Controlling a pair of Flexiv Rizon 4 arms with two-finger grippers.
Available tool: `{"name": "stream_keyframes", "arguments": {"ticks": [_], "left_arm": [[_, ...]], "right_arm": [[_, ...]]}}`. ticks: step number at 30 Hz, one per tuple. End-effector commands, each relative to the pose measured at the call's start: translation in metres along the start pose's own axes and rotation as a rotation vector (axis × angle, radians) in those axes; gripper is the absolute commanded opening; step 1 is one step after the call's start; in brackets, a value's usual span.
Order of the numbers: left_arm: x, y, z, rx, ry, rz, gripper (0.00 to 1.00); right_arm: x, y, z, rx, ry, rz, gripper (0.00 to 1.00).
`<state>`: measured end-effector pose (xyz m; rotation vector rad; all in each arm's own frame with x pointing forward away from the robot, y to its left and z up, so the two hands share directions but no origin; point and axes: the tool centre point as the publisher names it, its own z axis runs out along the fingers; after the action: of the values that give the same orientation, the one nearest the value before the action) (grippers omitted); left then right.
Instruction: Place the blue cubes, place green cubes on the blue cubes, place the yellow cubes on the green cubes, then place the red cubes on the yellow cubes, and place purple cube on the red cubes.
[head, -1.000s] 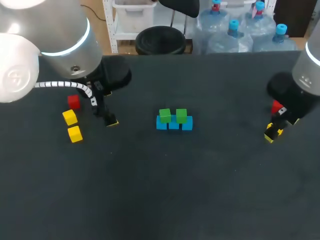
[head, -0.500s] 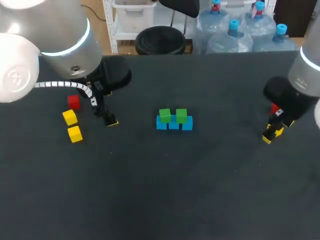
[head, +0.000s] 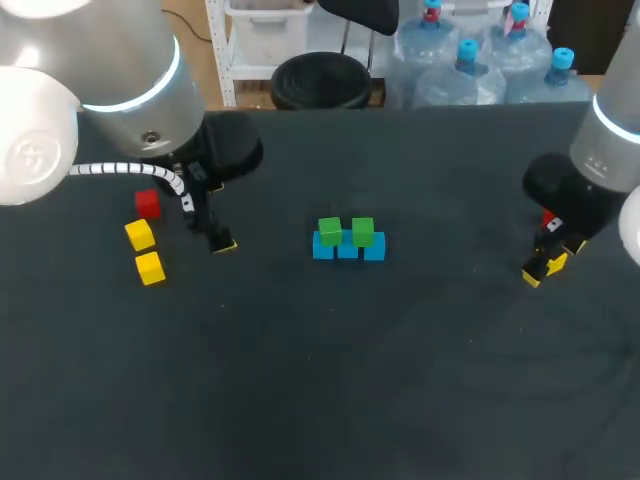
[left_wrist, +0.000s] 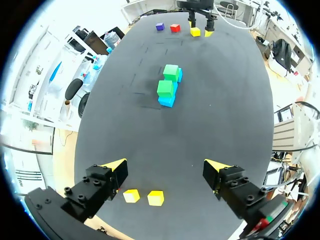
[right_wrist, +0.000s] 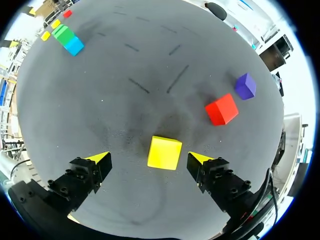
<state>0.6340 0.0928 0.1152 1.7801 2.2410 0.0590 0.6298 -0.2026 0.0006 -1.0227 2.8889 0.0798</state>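
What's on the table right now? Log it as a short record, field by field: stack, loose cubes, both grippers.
stack: blue cubes in a row, two green cubes on top of them
left side: two left yellow cubes and a left red cube, lying loose
right side: right yellow cube, right red cube and purple cube, lying loose
left gripper: open, empty, beside the left yellow cubes
right gripper: open, right yellow cube between its fingers, not clamped
layers not yet placed: yellow, red, purple
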Motion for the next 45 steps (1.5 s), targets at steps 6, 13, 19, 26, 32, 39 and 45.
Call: {"name": "stream_keyframes", "arguments": {"ticks": [6,13,19,26,32,39,45], "left_arm": [[0.000,0.000,0.000,0.000,0.000,0.001,1.00],[0.000,0.000,0.000,0.000,0.000,0.001,1.00],[0.000,0.000,0.000,0.000,0.000,0.001,1.00],[0.000,0.000,0.000,0.000,0.000,0.001,1.00],[0.000,0.000,0.000,0.000,0.000,0.001,1.00],[0.000,0.000,0.000,0.000,0.000,0.001,1.00],[0.000,0.000,0.000,0.000,0.000,0.001,1.00]], "right_arm": [[0.000,0.000,-0.001,0.006,0.000,-0.004,0.98],[0.002,-0.001,-0.003,0.014,-0.003,0.000,1.00],[0.003,0.000,-0.008,0.019,-0.008,0.003,1.00],[-0.002,0.012,-0.036,0.046,-0.056,-0.023,1.00],[-0.008,0.024,-0.085,0.106,-0.153,-0.055,1.00],[-0.008,0.032,-0.131,0.188,-0.245,-0.074,1.00],[-0.007,0.036,-0.138,0.204,-0.262,-0.080,1.00]]}}
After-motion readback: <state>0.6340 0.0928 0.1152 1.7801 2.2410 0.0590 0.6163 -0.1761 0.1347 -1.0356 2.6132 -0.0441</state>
